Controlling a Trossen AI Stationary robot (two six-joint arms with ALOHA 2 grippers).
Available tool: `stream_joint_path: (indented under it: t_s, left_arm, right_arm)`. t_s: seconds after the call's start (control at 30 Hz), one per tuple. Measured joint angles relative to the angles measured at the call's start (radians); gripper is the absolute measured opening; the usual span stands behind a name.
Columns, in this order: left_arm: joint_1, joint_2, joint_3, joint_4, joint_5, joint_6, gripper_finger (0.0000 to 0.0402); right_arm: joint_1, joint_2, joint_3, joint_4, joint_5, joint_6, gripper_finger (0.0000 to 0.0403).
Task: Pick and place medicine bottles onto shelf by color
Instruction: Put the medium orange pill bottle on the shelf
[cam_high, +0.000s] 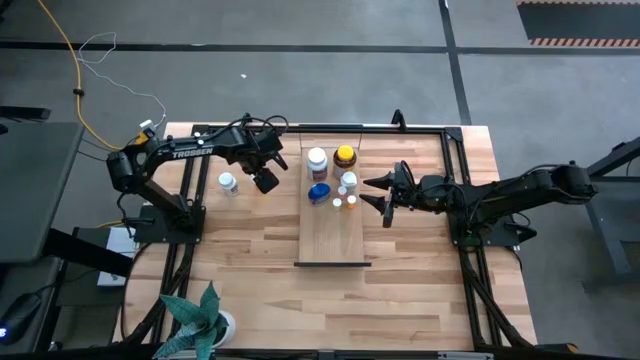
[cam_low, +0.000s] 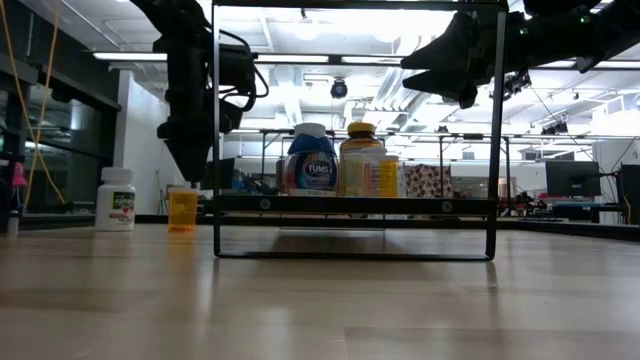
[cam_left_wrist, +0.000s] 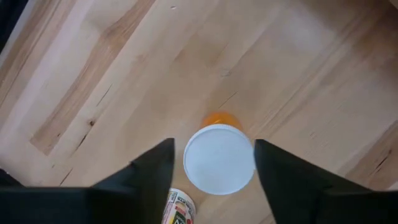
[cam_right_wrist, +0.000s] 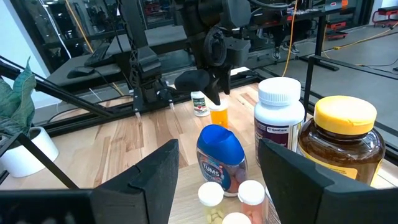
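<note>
Your orange bottle (cam_left_wrist: 218, 158) stands on bare table left of the shelf (cam_high: 335, 235), left gripper (cam_left_wrist: 214, 163) spread wide above it, free wood all round. White bottle (cam_high: 228, 182) nearby. Right gripper (cam_high: 386, 195) open beside shelf's bottle cluster (cam_high: 334, 175).

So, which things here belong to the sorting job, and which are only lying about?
Belong to the job:
- shelf
- orange bottle, under the open left claw
- white bottle
- blue-capped bottle
- amber bottle
- right claw, open

Just lying about:
- potted plant
</note>
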Motion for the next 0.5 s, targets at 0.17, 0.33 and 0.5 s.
stream_joint_path:
  t_s: [0.17,0.33,0.5]
  left_arm:
    - [0.000,0.000,0.000,-0.005,0.000,-0.008,0.0273]
    - [0.003,0.000,0.000,-0.024,0.004,-0.023,0.0308]
    - [0.036,0.000,0.000,-0.042,0.015,-0.093,0.0314]
  right_arm:
    - [0.000,0.000,0.000,0.000,0.000,0.000,0.0211]
    - [0.000,0.000,0.000,0.000,0.000,0.000,0.0211]
    - [0.000,0.000,0.000,0.000,0.000,0.000,0.0211]
